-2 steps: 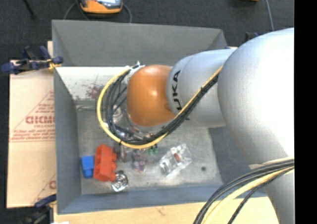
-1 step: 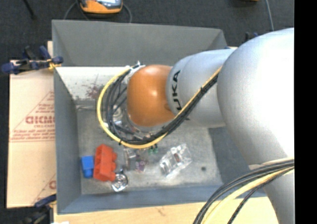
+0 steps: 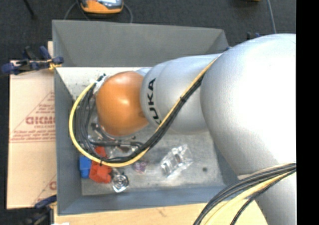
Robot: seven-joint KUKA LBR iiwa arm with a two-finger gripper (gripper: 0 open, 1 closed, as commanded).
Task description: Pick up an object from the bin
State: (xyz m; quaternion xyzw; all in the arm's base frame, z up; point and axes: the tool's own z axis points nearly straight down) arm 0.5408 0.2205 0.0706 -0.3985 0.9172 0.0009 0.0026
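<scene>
My gripper hangs low over the bin's front-left corner, mostly hidden under the arm's orange cover. Right under it lies a small red piece. Just in front sit a red block and a blue block, side by side and touching. A shiny clear round thing rests by the front wall next to the red block. I see nothing held in the gripper.
A clear crinkled plastic piece lies in the middle of the bin's front part, with a tiny purple thing to its left. The arm and its yellow and black cables cover the bin's middle and right.
</scene>
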